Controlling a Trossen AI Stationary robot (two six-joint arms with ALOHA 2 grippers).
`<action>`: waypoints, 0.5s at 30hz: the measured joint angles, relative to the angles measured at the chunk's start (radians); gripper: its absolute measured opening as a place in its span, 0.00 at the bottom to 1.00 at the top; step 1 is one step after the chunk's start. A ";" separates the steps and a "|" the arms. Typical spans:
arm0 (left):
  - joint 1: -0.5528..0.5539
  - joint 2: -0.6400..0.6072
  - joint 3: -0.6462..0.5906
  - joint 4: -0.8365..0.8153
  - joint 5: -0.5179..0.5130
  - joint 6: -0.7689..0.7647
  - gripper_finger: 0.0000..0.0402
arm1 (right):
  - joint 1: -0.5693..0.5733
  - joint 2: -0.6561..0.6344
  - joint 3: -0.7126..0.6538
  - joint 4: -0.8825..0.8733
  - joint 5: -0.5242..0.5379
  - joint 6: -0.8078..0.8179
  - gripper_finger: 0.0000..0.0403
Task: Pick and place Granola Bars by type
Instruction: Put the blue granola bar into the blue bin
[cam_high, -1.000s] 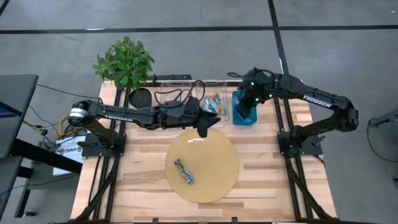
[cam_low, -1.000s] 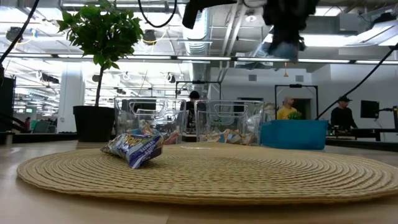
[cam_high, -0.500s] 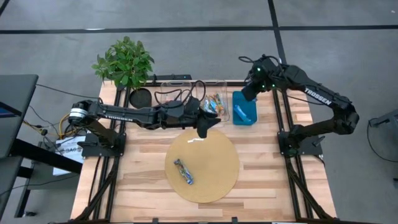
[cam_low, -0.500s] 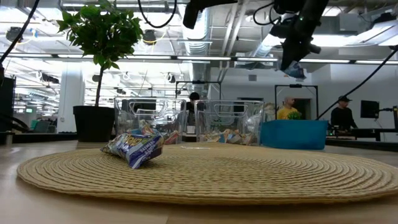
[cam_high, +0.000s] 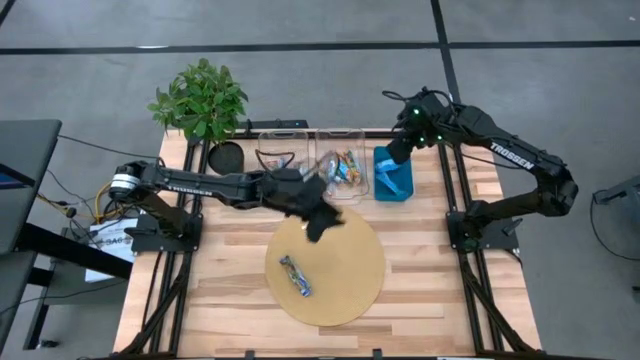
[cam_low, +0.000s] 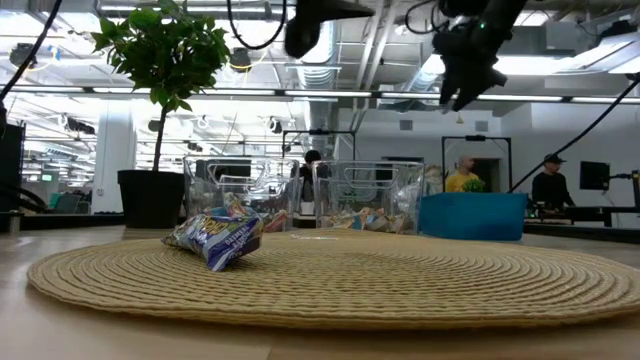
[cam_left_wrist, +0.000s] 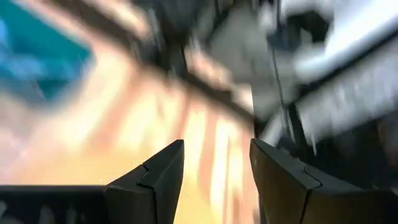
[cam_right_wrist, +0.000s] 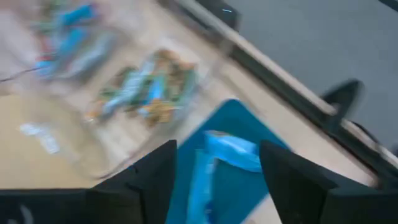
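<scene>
One granola bar (cam_high: 295, 275) in a blue-and-white wrapper lies flat on the round woven mat (cam_high: 350, 280); the low view shows the bar (cam_low: 215, 238) too. More bars lie in two clear bins (cam_high: 282, 158) (cam_high: 346, 166), and blue ones (cam_right_wrist: 229, 149) lie in the teal tray (cam_high: 381, 190). My right gripper (cam_right_wrist: 217, 147) hangs open above the tray, nothing between its fingers. My left gripper (cam_high: 316, 226) is open and empty above the mat's far edge, short of the bar on the mat.
A plant (cam_high: 202, 100) in a black pot (cam_high: 226, 157) stands at the table's far left corner. My left arm's cable runs above the left bin. People stand in the room behind the table (cam_low: 462, 175). Bare wood lies at the table's near edge and both sides of the mat.
My right gripper has drawn toward the far edge over the teal tray, then opened and let go of a blue bar, which has dropped out of its fingers. My left gripper has moved from the bins toward the near edge, over the mat.
</scene>
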 joint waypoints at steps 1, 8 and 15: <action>-0.007 -0.003 0.000 -0.058 0.051 0.010 0.44 | 0.005 -0.007 0.000 0.004 -0.021 -0.005 0.56; -0.103 -0.026 0.000 -0.540 0.202 0.136 0.44 | 0.100 -0.060 0.000 0.035 -0.126 -0.026 0.59; -0.238 0.003 0.000 -0.750 0.089 0.329 0.44 | 0.249 -0.093 0.000 0.036 -0.138 0.006 0.58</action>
